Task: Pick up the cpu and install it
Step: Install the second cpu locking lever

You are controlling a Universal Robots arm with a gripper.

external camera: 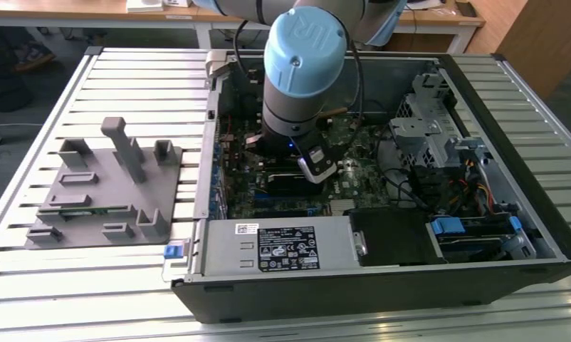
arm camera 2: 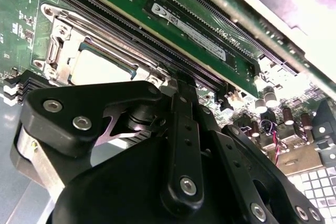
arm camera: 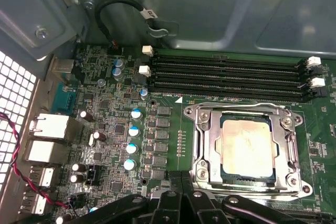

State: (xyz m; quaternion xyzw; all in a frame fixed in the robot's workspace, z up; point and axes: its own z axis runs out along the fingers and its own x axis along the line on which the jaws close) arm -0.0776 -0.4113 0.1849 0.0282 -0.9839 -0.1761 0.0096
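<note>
The gripper (external camera: pixel 316 169) hangs low inside the open case (external camera: pixel 381 285), just above the green motherboard (arm camera: pixel 105 129); its black fingers are closed. The cpu (arm camera: pixel 248 149), a flat square with a pale, dull metal top, sits in the steel socket frame (arm camera: pixel 202 145) beside the memory slots (arm camera: pixel 226 77). The case rests on a slatted metal table (external camera: pixel 38 285) alongside a grey plastic tray (external camera: pixel 86 214) with upright posts.

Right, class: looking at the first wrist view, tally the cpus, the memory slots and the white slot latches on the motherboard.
cpu: 1
memory slots: 4
white slot latches: 4
Total: 9
</note>
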